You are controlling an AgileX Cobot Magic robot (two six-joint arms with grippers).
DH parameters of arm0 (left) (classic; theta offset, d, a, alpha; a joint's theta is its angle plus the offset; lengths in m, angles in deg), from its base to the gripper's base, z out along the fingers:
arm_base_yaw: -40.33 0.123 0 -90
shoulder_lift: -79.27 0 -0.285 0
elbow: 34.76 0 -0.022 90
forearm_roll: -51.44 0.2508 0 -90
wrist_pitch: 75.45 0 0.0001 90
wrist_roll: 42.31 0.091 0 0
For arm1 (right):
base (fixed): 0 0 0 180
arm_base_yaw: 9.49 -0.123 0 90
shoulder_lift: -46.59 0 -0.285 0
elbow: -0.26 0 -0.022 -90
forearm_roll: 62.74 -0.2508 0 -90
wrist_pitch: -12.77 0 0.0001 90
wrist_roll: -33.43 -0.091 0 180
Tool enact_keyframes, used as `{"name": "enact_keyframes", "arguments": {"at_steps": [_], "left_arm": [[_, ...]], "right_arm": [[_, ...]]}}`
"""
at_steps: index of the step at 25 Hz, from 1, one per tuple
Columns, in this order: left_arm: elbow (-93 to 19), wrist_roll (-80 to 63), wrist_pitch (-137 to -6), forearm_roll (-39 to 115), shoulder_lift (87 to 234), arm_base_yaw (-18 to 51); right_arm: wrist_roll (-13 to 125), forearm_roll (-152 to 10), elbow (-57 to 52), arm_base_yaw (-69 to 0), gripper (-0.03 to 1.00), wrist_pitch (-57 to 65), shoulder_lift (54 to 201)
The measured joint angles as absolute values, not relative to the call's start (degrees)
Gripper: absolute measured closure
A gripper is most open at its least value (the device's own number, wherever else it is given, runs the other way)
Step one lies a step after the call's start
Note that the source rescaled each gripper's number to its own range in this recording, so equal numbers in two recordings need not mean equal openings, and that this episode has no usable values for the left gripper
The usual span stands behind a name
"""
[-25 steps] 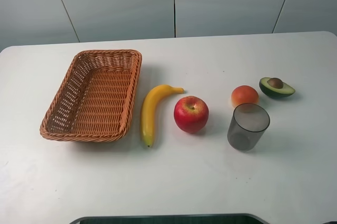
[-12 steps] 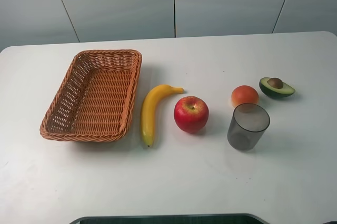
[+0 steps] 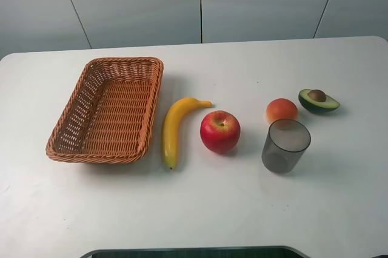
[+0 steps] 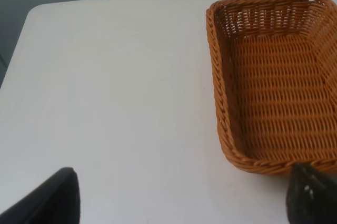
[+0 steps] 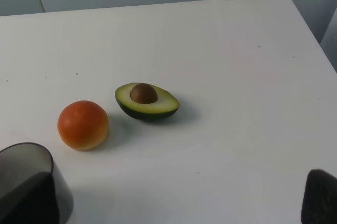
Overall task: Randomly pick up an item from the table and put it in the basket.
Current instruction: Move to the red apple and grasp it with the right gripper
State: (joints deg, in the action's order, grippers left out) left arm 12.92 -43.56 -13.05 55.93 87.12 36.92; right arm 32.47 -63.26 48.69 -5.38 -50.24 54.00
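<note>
Zero grasps yet | left gripper point(image 4: 181, 203), right gripper point(image 5: 174, 203) both apart | straddle apple point(image 3: 220, 131) top-down, avoid banana point(image 3: 173, 129)

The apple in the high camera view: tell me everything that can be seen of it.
The apple is round and glossy red, with yellowish streaks around its stem dimple, which faces upward. It looks whole. It sits on the white table near the middle, between the banana on the view's left and the grey translucent cup on the right. It is close to the banana's far tip but seems apart from both. Only the table touches it, and it lies outside the wicker basket.
</note>
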Motion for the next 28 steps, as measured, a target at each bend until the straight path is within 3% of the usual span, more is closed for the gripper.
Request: {"name": "enact_keyframes", "arguments": {"at_steps": [11, 23, 28], "left_arm": [[12.92, -43.56, -13.05, 55.93, 87.12, 36.92], [12.92, -43.56, -13.05, 55.93, 87.12, 36.92], [12.92, -43.56, -13.05, 55.93, 87.12, 36.92]], "right_arm": [[32.47, -65.21, 45.64, -5.38, -0.03, -53.08, 55.64], [32.47, -71.5, 31.13, -5.83, -0.03, -49.74, 88.02], [35.47, -69.62, 27.25, -15.8, -0.03, -48.9, 99.74]]}}
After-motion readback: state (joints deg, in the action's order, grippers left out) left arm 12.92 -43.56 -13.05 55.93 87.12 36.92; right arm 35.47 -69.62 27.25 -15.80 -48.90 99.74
